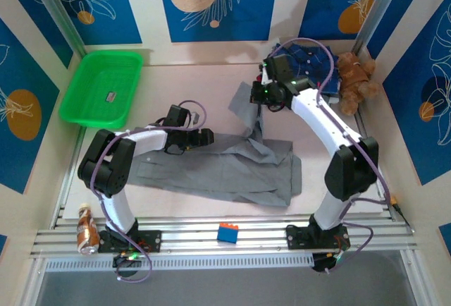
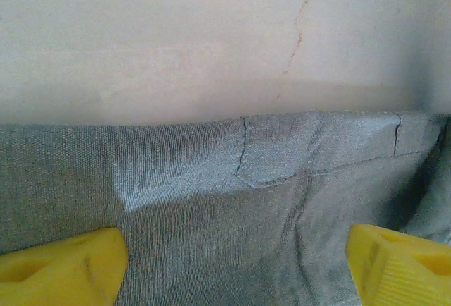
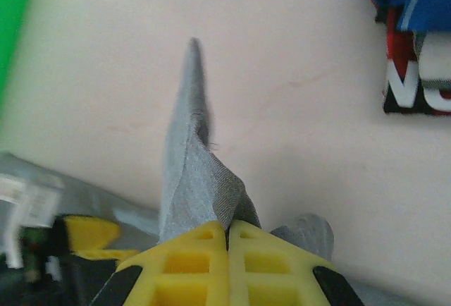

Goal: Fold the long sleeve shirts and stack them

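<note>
One grey shirt [image 1: 232, 172] lies lengthwise left to right.

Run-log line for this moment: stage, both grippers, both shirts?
stage: folding grey shirt | right gripper: shut on grey shirt, cloth raised | left gripper: open over grey shirt | plaid shirt: beside teddy bear

Matt woven cloth on grey shirt [image 2: 211, 200], weave visible. Table [image 2: 176, 38] smooth and matt, with a hairline crack. Right fingertips [image 3: 201, 242] yellow ribbed plastic; basket [image 1: 106, 54] glossy green plastic.
</note>
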Motion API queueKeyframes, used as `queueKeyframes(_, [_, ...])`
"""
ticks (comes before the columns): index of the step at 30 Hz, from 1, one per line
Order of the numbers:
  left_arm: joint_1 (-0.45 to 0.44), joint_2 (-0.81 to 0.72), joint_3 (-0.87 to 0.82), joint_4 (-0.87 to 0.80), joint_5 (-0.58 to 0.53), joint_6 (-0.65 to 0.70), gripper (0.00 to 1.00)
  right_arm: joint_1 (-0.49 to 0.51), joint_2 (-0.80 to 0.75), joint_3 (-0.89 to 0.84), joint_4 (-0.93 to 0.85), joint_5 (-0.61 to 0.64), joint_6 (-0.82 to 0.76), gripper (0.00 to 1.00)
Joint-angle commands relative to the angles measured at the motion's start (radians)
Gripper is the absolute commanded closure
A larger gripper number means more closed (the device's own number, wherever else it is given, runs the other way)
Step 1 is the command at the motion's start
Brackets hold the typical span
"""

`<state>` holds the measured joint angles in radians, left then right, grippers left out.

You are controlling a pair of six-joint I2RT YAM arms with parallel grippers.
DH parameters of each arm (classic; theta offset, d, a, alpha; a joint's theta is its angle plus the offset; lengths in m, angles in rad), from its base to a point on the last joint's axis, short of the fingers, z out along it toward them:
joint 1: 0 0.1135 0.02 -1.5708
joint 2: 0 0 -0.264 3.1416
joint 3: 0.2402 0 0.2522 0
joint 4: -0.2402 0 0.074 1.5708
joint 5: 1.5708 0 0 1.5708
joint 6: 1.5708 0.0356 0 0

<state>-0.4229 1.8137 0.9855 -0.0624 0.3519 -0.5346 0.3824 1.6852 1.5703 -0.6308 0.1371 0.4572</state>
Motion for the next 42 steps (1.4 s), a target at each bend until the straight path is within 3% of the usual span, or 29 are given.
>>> queueKeyframes(1, [0.009, 0.090, -0.080, -0.143, -0.023, -0.033, 0.15, -0.012, -0.025, -0.100, 0.130, -0.132, 0.087, 1.00])
queueKeyframes(10, [0.012, 0.099, -0.090, -0.134, -0.020, -0.041, 0.15, -0.079, -0.155, -0.295, 0.380, -0.249, 0.185, 1.00])
queueKeyframes(15, [0.012, 0.107, -0.090, -0.130, -0.014, -0.043, 0.15, -0.102, -0.168, -0.292, 0.420, -0.248, 0.263, 1.00])
queueKeyframes(26, [0.012, 0.106, -0.097, -0.125, -0.013, -0.042, 0.15, -0.166, -0.043, -0.196, 0.464, -0.542, 0.322, 0.99])
queueKeyframes(28, [0.012, 0.107, -0.100, -0.123, -0.011, -0.044, 0.15, -0.147, 0.020, -0.096, 0.321, -0.504, 0.268, 0.96])
queueKeyframes(30, [0.012, 0.108, -0.102, -0.122, -0.012, -0.046, 0.15, -0.117, 0.104, 0.027, 0.159, -0.461, 0.192, 0.87])
queueKeyframes(32, [0.013, 0.111, -0.101, -0.121, -0.010, -0.047, 0.15, -0.084, 0.176, 0.127, 0.029, -0.340, 0.149, 0.81])
queueKeyframes(34, [0.012, 0.114, -0.098, -0.123, -0.009, -0.049, 0.15, -0.052, 0.210, 0.161, -0.010, -0.194, 0.131, 0.62])
queueKeyframes(37, [0.013, 0.113, -0.093, -0.130, -0.007, -0.048, 0.15, -0.034, 0.249, 0.237, -0.156, 0.023, 0.159, 0.48])
queueKeyframes(40, [0.013, 0.107, -0.090, -0.137, -0.009, -0.044, 0.15, 0.026, 0.234, 0.269, -0.229, 0.122, 0.071, 0.42])
queueKeyframes(42, [0.013, 0.107, -0.088, -0.137, -0.009, -0.042, 0.15, 0.079, 0.214, 0.258, -0.257, 0.124, 0.006, 0.41])
